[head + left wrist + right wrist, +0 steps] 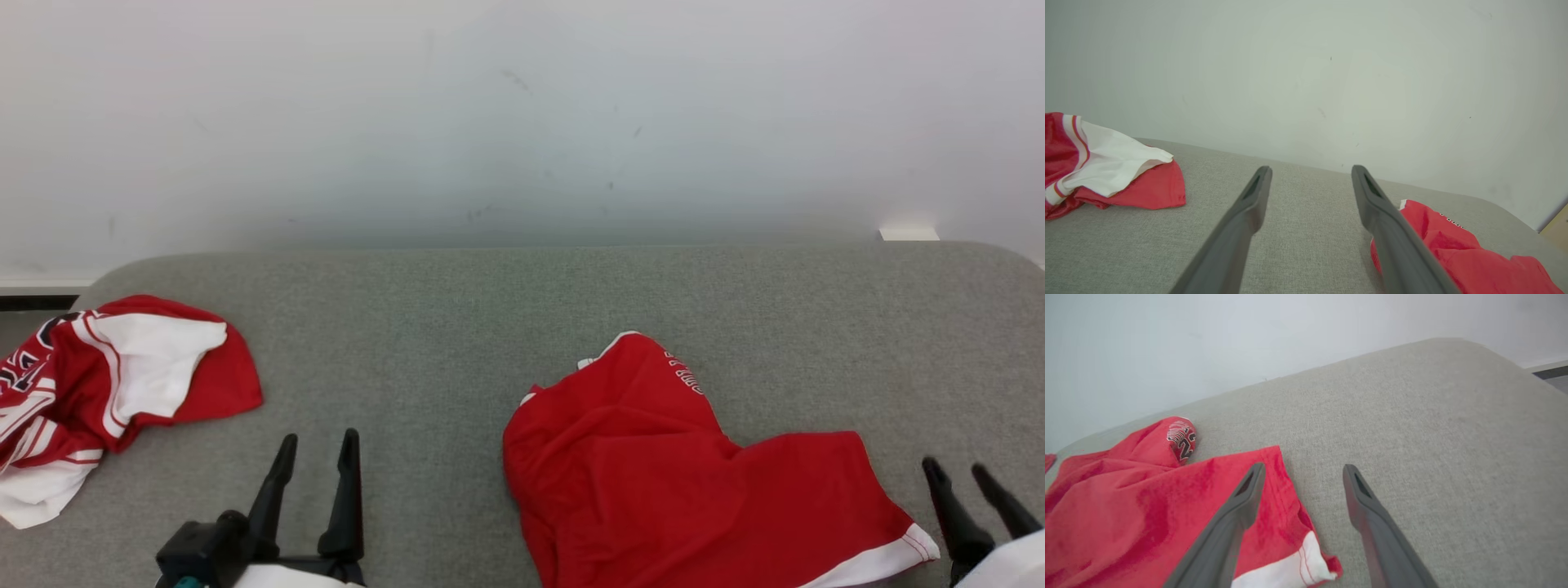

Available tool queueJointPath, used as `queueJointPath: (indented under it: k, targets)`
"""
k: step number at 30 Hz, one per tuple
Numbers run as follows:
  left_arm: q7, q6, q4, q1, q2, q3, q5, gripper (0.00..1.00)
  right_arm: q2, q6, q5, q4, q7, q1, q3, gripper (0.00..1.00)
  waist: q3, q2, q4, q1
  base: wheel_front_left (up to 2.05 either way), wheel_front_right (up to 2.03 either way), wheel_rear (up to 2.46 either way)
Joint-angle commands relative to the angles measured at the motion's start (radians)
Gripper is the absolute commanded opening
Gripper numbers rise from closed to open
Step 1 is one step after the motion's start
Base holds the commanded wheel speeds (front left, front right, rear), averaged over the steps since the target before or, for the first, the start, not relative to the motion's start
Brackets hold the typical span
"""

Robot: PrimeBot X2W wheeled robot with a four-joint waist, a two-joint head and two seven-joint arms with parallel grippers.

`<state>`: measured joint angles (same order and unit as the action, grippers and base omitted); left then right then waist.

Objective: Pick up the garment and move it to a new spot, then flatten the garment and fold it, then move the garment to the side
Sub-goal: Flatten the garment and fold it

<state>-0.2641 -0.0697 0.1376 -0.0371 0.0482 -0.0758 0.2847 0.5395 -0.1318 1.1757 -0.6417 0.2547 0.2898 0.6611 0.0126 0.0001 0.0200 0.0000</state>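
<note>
- The red garment (653, 474) lies rumpled on the grey padded worktop (457, 327), from the middle towards the right, close to the front edge.
- The right claw (1303, 468) is spread wide and empty at the garment's right-hand corner. One finger crosses the cloth and the other is over bare worktop. It isn't touching.
- The left claw (1311, 169) is also spread and empty, just left of the garment.
- A red-and-white garment (122, 384) is bunched well off to the left.
- The cloth looks thin, light and limp. It should sag and bunch rather than hold a shape, and it won't break.
- I'd pinch the white hem corner (1290, 571) and another edge. A grab in the middle would likely catch several layers.
</note>
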Motion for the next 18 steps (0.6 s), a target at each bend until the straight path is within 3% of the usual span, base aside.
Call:
queueJointPath:
  k: [1,3,9,14,18]
  targets:
    - [0.0,-0.003,-0.003,0.007,0.004,0.006,-0.006,1.0,-0.013,0.002,-0.06,0.024,0.011,0.018,-0.065,1.0,0.003,-0.0001,0.001,0.0,0.0,0.0,0.0]
    - [0.0,-0.004,-0.004,0.008,0.004,0.009,-0.007,1.0,-0.043,0.002,-0.161,0.076,0.01,0.018,-0.181,1.0,0.004,-0.0001,0.002,0.0,0.0,0.0,0.0]
    - [0.0,-0.015,-0.001,-0.008,0.004,-0.005,-0.012,1.0,-0.225,0.002,-0.512,0.27,0.009,-0.107,-0.478,1.0,0.002,-0.0001,-0.014,0.0,0.0,0.0,0.0]
    - [0.0,-0.018,-0.004,-0.011,0.004,-0.011,-0.012,1.0,-0.366,0.002,-0.727,0.386,0.009,-0.2,-0.598,1.0,-0.002,-0.0001,-0.026,0.0,0.0,0.0,0.0]
    - [0.0,-0.016,0.004,-0.003,0.004,-0.019,-0.003,1.0,-0.428,0.002,-0.802,0.425,0.009,-0.241,-0.628,1.0,-0.003,-0.0001,-0.028,0.0,0.0,0.0,0.0]
